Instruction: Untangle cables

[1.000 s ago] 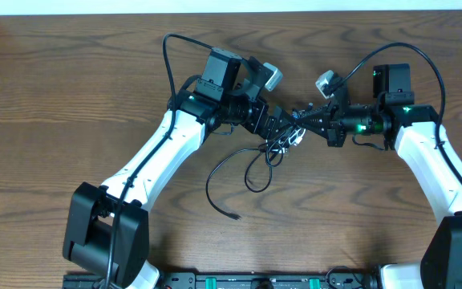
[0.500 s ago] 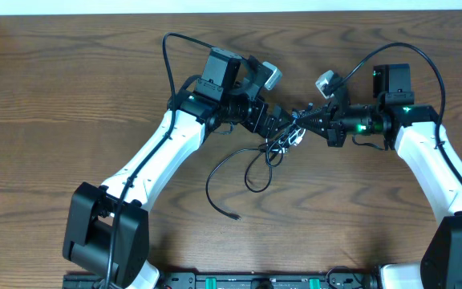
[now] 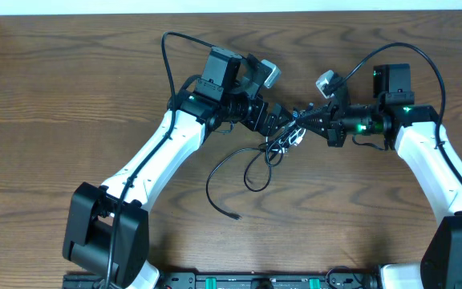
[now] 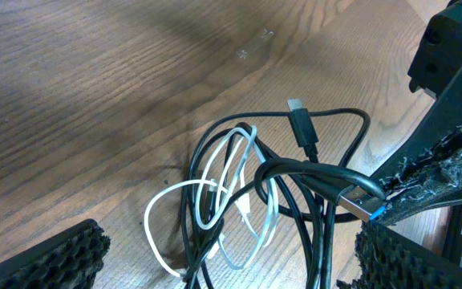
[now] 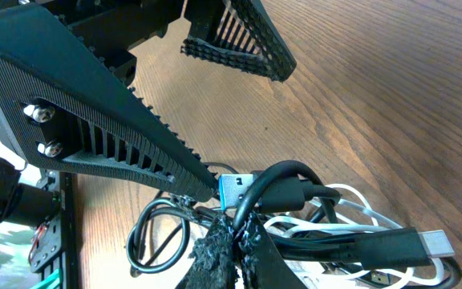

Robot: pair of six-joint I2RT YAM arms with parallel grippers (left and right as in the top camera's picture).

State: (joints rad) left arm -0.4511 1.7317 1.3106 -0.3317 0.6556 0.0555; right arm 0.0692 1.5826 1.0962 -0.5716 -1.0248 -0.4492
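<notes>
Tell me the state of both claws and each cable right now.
Left claw, open, holding nothing.
Right claw, shut on a black cable at its blue plug.
Black cables, tangled together; one loose end lies on the table.
White cable, looped through the black ones.

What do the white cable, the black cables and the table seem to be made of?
White cable: probably soft plastic sheath, smooth, slightly shiny; it lies in loose loops. Black cables: likely rubbery plastic, satin; they bend freely. Table: wood or wood-look laminate, brown with clear grain; which one is unclear.
</notes>
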